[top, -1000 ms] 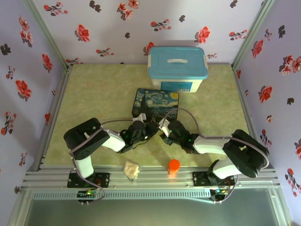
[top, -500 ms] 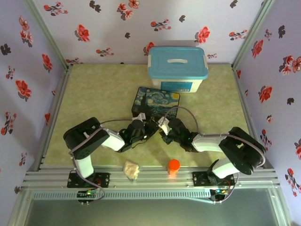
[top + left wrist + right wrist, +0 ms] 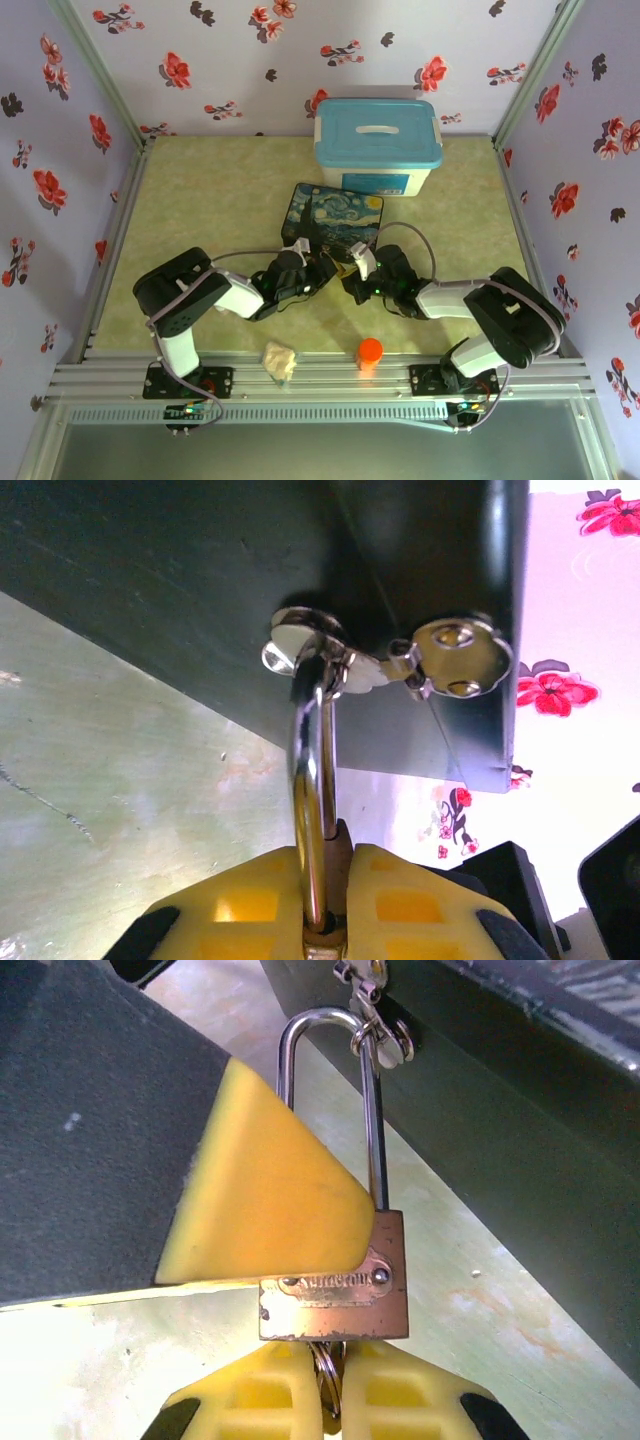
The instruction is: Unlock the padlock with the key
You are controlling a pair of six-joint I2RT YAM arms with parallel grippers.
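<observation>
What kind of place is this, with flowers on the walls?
Probably a robot test booth, not a real room: flowered walls held in a metal frame, and a left arm and right arm bolted to a rail beside a small green table.

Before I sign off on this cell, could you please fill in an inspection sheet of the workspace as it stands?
Surface: mottled pale green table.
Job's things: brass padlock hangs by its shackle through the hasp of the starry-night box; key at its underside, mostly hidden.
Clutter: blue-lidded tub behind the box; orange cylinder and crumpled beige wad near the front edge.
Grippers: left gripper shut on the padlock's body; right gripper shut on the key below the padlock.
Cables: grey cable arcs behind the right gripper, another trails from the left.
Surroundings: floral-print walls on three sides.
</observation>
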